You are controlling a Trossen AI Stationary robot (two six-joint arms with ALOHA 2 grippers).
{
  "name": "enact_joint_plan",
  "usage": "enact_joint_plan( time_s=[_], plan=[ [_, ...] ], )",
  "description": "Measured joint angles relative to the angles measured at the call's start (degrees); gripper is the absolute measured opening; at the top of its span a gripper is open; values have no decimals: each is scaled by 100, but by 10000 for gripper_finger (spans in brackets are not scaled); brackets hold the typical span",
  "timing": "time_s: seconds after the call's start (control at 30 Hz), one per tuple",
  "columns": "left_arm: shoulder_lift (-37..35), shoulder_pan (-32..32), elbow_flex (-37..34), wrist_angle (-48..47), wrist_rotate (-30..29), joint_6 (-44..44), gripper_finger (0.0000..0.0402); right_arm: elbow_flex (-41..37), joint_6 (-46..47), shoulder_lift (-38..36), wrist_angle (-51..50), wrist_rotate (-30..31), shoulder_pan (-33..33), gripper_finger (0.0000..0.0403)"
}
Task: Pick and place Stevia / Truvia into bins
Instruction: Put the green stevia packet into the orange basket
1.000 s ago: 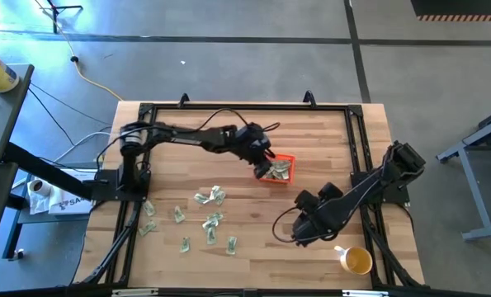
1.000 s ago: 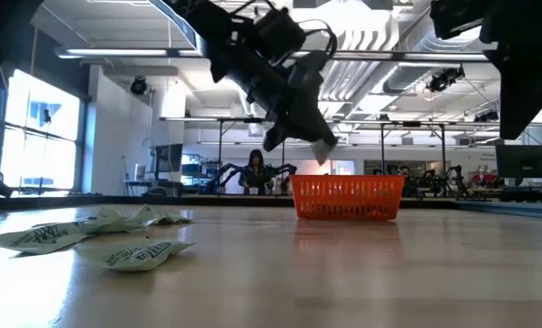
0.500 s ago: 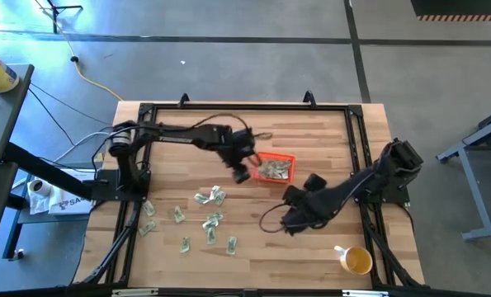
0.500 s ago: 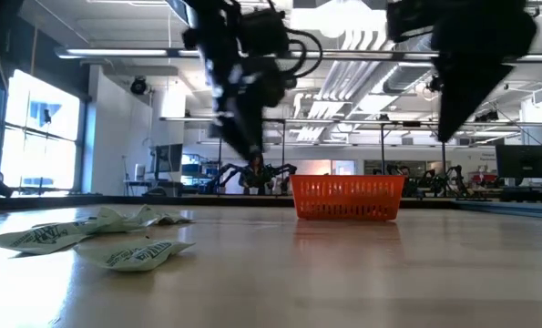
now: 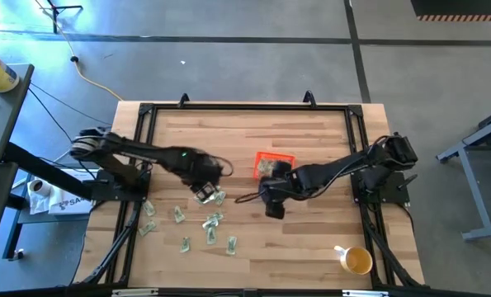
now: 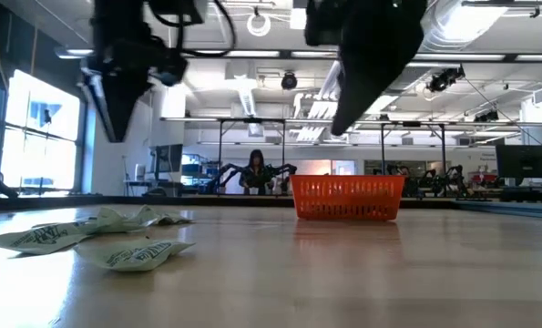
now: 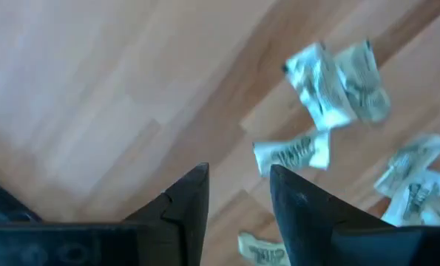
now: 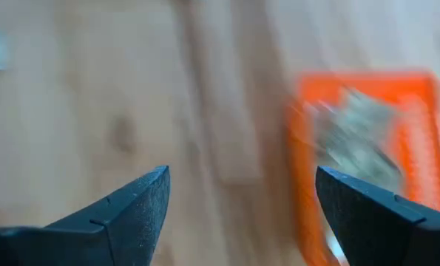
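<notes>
Where a second ago the left gripper (image 5: 204,191) hung at the orange bin (image 5: 276,160) with a sachet, it has since swung away and now hovers above the loose Stevia sachets (image 5: 209,197) scattered on the wooden surface (image 5: 311,247), its fingers (image 7: 186,203) parted with nothing between them; the right gripper (image 5: 271,206), which waited near the yellow cup (image 5: 356,261) at the surface's right front, has reached across and now sits just beside the bin's front edge, its fingers (image 8: 134,210) spread wide and holding nothing; the bin stands where it stood, right of centre, with a heap of pale sachets (image 8: 353,137) inside; the remaining sachets lie in a loose cluster at the left front, apart from the bin; in the low view two of them (image 6: 134,255) rest crumpled in the foreground with dark printed lettering that is too small to read; the left wrist view shows lettering on the sachets (image 7: 293,154) too, blurred beyond reading.
</notes>
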Motion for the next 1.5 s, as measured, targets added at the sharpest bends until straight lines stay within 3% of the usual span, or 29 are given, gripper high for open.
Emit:
enact_joint_plan(
  time_s=[0.17,0.37,0.53,0.7,0.8,0.93,1.2,1.5],
  plan=[
    [-643,-588,-612,11,3,-1052,179,7,-1215,357,1354,-657,8,327],
    [-1364,-1207,-1277,322,-6,-2228,178,4,-862,968,2437,-868,-202,327],
    [-1790,-1552,-1895,1153,-21,-2753,179,4,-560,1093,2469,-755,-255,327],
    [-1847,-1572,-2348,2181,-174,-2619,179,410,255,902,1427,-378,-174,327],
    [-1781,-1504,-2446,2822,-598,-2068,179,804,229,827,768,82,-42,327],
    [-1572,-1105,-2469,3224,-697,-1306,179,1155,90,827,187,160,83,327],
    [-1105,-365,-2470,3924,349,-452,179,1174,381,829,-1044,246,385,327],
    [-765,-567,-2467,4151,496,-46,179,1134,542,829,-962,374,558,327]
  ],
)
